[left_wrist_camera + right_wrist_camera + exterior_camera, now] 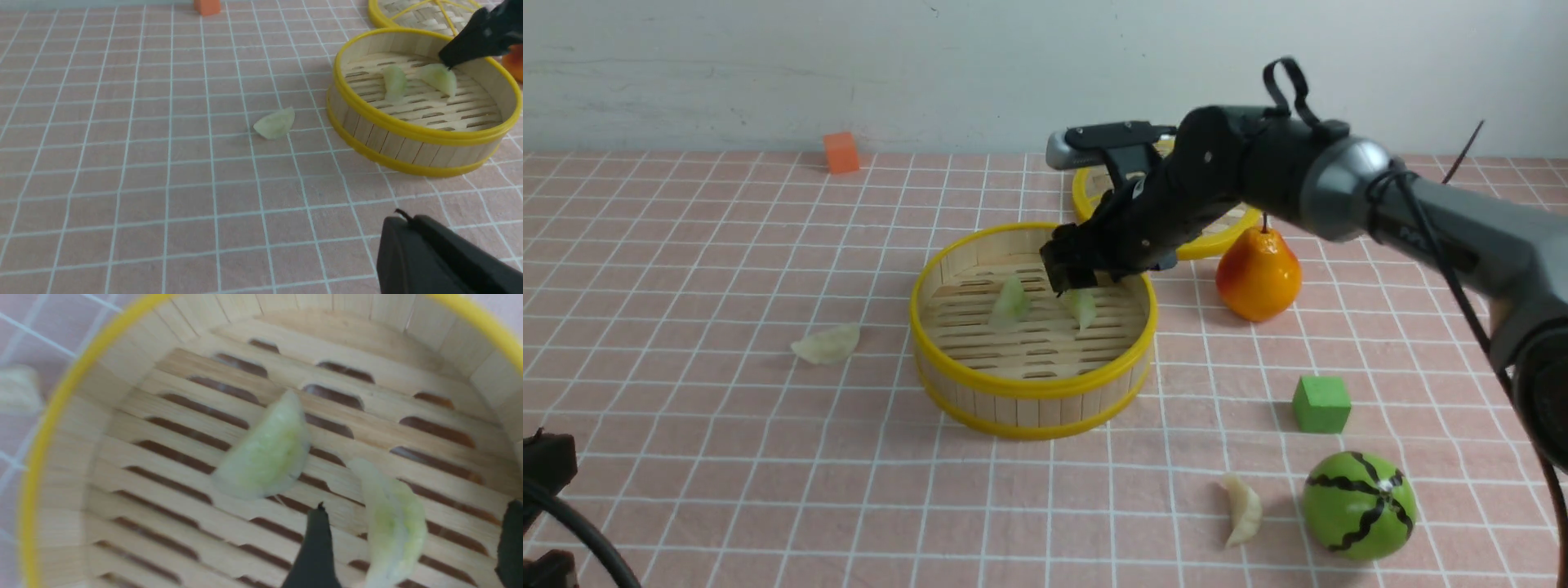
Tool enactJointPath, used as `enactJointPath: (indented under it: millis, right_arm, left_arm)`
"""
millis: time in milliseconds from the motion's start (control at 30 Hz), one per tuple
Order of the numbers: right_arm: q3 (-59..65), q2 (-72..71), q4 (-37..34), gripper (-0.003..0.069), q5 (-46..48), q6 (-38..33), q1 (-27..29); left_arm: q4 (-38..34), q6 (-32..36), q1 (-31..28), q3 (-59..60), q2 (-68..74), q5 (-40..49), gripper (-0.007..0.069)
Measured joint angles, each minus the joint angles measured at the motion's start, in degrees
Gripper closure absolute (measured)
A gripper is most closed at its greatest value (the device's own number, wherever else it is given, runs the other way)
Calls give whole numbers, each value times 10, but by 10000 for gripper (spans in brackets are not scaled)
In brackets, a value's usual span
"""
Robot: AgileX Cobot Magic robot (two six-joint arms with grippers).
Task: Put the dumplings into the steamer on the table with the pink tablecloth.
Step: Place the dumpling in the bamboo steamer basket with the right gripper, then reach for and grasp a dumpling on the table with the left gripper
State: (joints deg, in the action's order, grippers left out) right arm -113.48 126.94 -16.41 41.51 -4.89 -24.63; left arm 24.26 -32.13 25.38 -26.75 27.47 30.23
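Right claw [1074,274], jaws apart, is hovering over the steamer [1033,394] containing two dumplings [1010,300], while the near-right dumpling [1243,511], long axis running near-to-far, is lying on the bench [686,457] nearer it, and the left dumpling [827,343] nearer the closed left claw [408,237].

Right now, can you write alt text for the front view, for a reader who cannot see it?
The open right pincer hovers over the bamboo steamer, which holds two dumplings. A third dumpling lies on the pink tablecloth left of the steamer, and a fourth dumpling lies at the front beside a green striped ball.
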Motion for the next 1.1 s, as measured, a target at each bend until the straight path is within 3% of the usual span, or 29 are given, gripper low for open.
enactJointPath:
  millis: [167,367,500,600,700,800,833,867,933,1000,1100]
  right_arm:
    - [-2,-126,20,143,60,-1,0]
    - [14,-262,55,246,127,-1,0]
    - [114,-328,80,280,144,0,0]
    - [257,-385,80,285,132,0,0]
    - [409,-458,69,285,101,0,0]
    - [571,-550,60,285,62,0,0]
    - [580,-555,60,285,59,0,0]
    - [639,-593,60,286,44,0,0]
    - [720,-636,56,289,16,0,0]
    - [745,-648,52,290,5,0,0]
    - [800,-664,48,290,-28,0,0]
  left_arm:
    - [15,-30,0,-86,123,111,638]
    - [88,-81,0,-190,327,112,638]
    - [94,-87,0,-269,458,91,638]
    - [86,-77,-8,-342,534,83,638]
    - [15,-17,-35,-411,597,86,638]
    - [-116,121,-82,-484,658,108,638]
    - [-116,121,-82,-484,658,108,638]
    - [-189,195,-108,-513,686,126,638]
    - [-270,283,-143,-562,727,146,636]
    - [-292,313,-154,-578,747,150,624]
    - [-302,375,-180,-615,800,150,508]
